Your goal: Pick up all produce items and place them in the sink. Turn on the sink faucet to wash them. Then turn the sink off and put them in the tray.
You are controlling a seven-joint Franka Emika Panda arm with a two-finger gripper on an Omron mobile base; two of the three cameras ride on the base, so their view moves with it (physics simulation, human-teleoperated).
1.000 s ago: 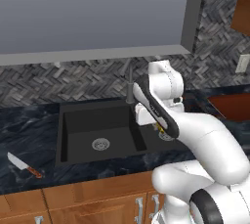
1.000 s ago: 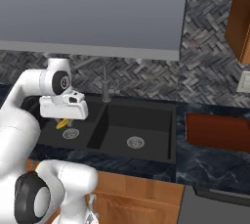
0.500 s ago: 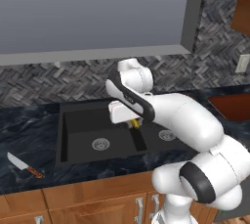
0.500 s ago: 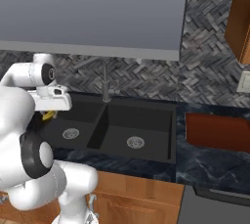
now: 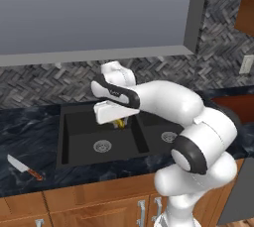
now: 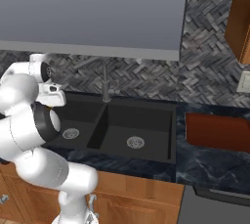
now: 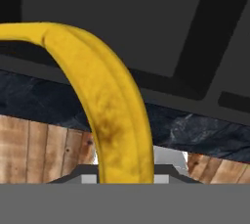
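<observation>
My gripper (image 5: 118, 119) is shut on the small yellow banana (image 5: 120, 123) and holds it above the left basin of the black double sink (image 5: 79, 122), close to the divider. In the hand view the banana (image 7: 110, 105) curves up from the bottom centre, with the dark basin behind it. The slim dark faucet (image 6: 104, 83) stands behind the sink (image 6: 146, 108), its spout reaching left. To the right of the sink, the reddish-brown tray (image 6: 217, 132) lies on the counter, and its edge (image 5: 238, 106) shows past my arm.
A red-handled knife (image 5: 22, 166) lies on the black marbled counter (image 5: 30, 122) left of the sink. Each basin has a round silver drain (image 5: 102, 145) (image 5: 168, 136). My arm stretches across the right basin. Wooden cabinet fronts run below the counter edge.
The arm has swung left across the sink, carrying the banana from over the right basin to over the left one. The grip has stayed shut.
</observation>
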